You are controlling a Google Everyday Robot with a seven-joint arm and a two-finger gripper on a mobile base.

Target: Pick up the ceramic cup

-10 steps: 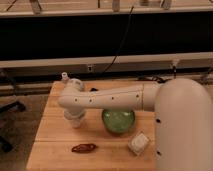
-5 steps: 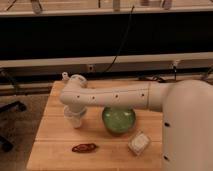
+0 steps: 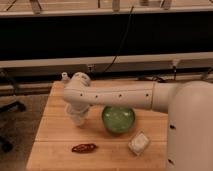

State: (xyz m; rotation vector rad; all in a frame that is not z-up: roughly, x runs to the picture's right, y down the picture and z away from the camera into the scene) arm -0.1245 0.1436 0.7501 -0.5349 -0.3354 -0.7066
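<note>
The ceramic cup (image 3: 78, 122) is a small white shape on the wooden table (image 3: 55, 135), left of the green bowl (image 3: 118, 119). My white arm reaches in from the right across the table and bends down at its left end. The gripper (image 3: 76, 113) points down right over the cup and hides most of it. I cannot separate the cup from the gripper's tip.
A tiny white capped bottle (image 3: 65, 76) stands at the table's back left corner. A reddish-brown object (image 3: 84, 148) lies near the front edge. A white packet (image 3: 138, 143) lies in front of the bowl. A chair base (image 3: 10, 107) stands left of the table.
The bend of my arm has risen and shifted slightly right over the last second. The gripper has risen too. The bowl, bottle and other things have not moved.
</note>
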